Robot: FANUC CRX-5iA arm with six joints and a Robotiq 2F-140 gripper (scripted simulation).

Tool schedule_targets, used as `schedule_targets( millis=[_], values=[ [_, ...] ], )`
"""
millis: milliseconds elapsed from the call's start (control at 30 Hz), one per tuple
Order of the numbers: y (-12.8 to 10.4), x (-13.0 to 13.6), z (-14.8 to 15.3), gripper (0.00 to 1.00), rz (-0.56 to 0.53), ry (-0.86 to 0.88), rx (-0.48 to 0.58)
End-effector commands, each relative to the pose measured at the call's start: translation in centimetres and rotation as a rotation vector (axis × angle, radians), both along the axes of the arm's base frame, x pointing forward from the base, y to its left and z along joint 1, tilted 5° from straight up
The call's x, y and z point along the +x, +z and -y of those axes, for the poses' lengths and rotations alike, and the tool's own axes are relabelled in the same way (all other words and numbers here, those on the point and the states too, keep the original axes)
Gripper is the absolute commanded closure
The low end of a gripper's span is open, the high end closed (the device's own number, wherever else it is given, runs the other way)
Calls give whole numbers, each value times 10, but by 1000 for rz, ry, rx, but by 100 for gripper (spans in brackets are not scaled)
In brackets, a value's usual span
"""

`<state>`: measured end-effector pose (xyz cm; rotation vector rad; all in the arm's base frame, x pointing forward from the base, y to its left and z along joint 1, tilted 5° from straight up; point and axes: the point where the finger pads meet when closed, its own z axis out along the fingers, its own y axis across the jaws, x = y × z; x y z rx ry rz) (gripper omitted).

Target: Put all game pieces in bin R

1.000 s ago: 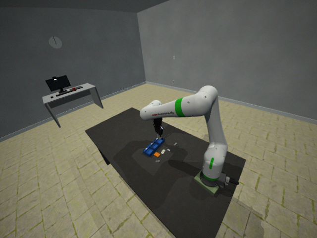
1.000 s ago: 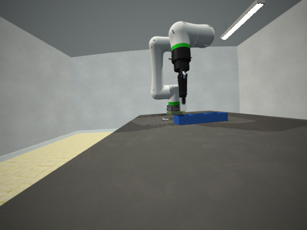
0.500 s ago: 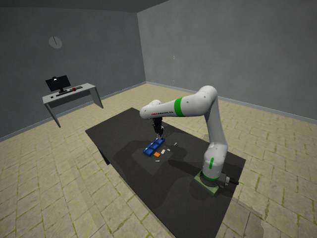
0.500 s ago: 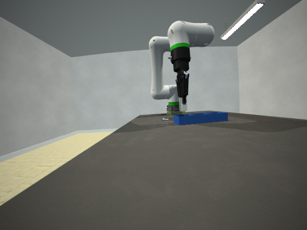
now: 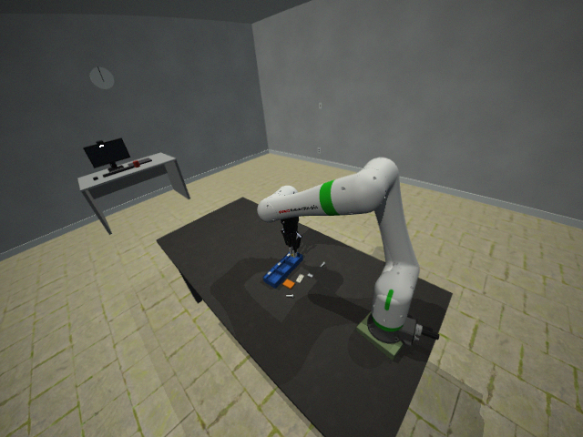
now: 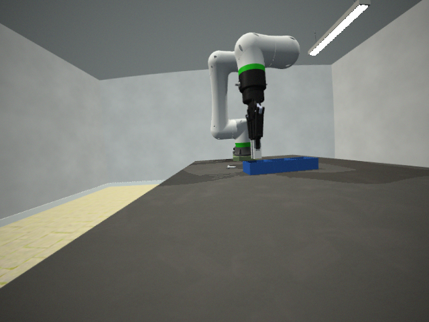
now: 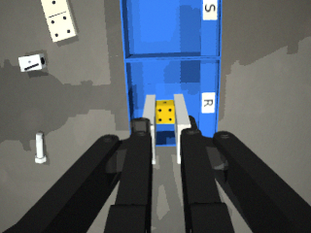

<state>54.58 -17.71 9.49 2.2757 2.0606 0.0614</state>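
Claw (image 7: 165, 131) nearly closed, pinching a yellow die (image 7: 165, 113), blue bin (image 7: 170, 19) compartment marked R directly beneath, domino (image 7: 57, 15) off to its left

A grey desk (image 5: 158, 158) stands by the far wall, well apart from the dark table (image 5: 282, 367). On it are 1 black monitor (image 5: 107, 151), 1 keyboard (image 5: 126, 167) in front of it, and a small red thing (image 5: 136, 163) beside the keyboard. A round clock (image 5: 101, 77) hangs on the wall above. The other wall carries 2 outlets (image 5: 320, 105). A strip light (image 6: 338, 27) runs along the ceiling, and the floor (image 5: 94, 329) is pale yellowish tile. On the table lie a flat orange block (image 5: 288, 283) and a small bolt (image 7: 41, 148), apart from each other.
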Motion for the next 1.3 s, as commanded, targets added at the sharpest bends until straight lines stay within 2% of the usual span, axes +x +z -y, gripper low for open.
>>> schedule_targets(
  millis=[0,500,933,967,1267],
  values=[
    [-6,1,0,93,1,0,0],
    [-32,3,1,93,1,0,0],
    [-32,3,1,93,1,0,0],
    [-32,3,1,81,1,0,0],
    [-32,3,1,81,1,0,0]
  ],
)
